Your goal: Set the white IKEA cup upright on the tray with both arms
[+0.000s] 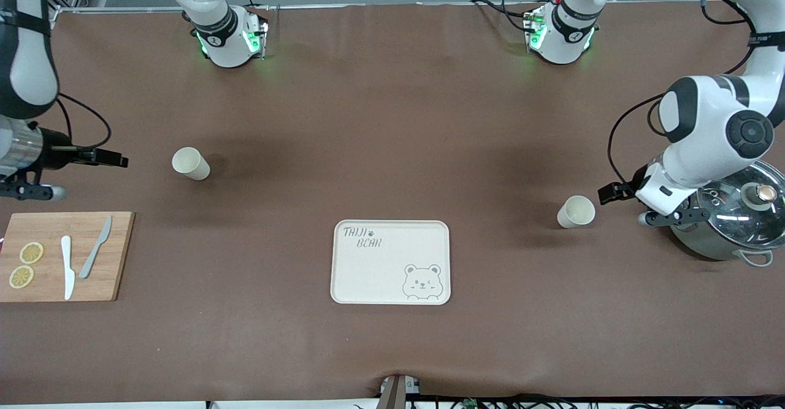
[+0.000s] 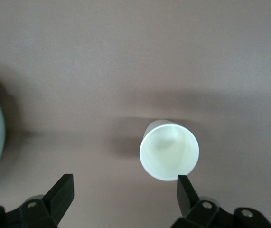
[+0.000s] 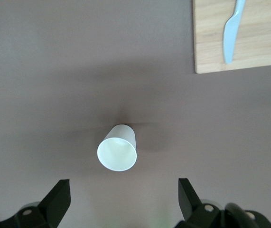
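Front view, cream tray [image 1: 390, 262] bare at mid-table, one white cup [image 1: 575, 211] toward the left arm's end just beside the spread left gripper [image 2: 126, 192], another cup [image 1: 191, 164] near the spread right gripper [image 3: 125, 194], both cups off the tray

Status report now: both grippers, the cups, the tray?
Left gripper open, beside white cup near steel pot. Right gripper open, beside second white cup. Cream rectangular tray bare; nothing blocking.
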